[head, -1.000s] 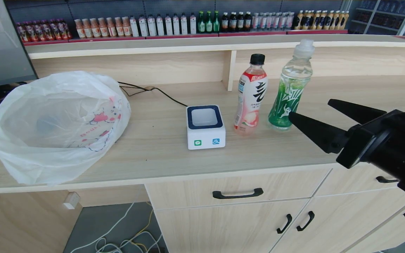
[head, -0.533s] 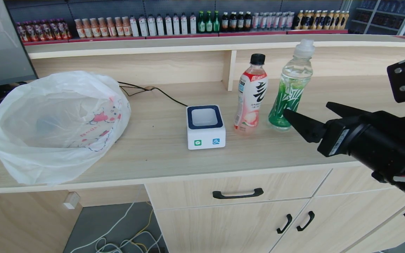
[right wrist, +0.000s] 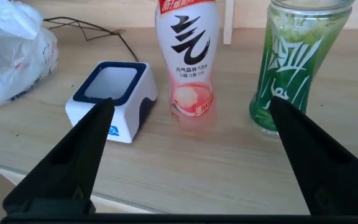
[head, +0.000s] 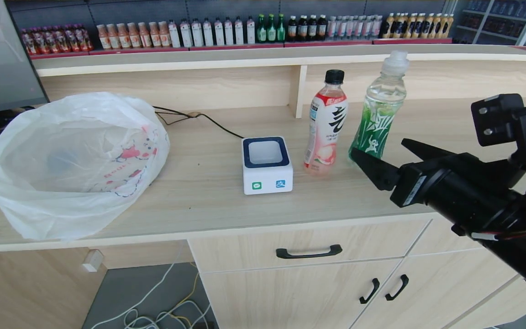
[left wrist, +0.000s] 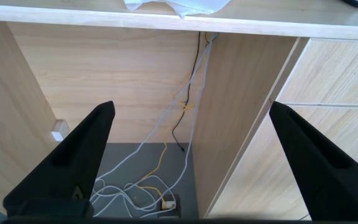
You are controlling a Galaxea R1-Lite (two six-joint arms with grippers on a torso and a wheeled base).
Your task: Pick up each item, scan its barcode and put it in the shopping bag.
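The pink bottle (head: 326, 123) and green bottle (head: 378, 107) stand upright on the counter (head: 199, 192), right of the scanner (head: 266, 164). In the head view one finger of the open right gripper (head: 377, 146) hides the green one's foot; the right wrist view shows it but crops both caps. The left gripper (left wrist: 191, 106), also spread and empty, faces cables (left wrist: 166, 155) under the counter

— The counter (head: 208, 192)? Pale wood grain, matt.
— And the shopping bag (head: 71, 164) is thin, crinkled, translucent plastic.
— The scanner (head: 267, 178): smooth white plastic, with a glossy window on top.
— The pink bottle (head: 326, 128) and the green bottle (head: 378, 114) are clear, glossy plastic with film labels.
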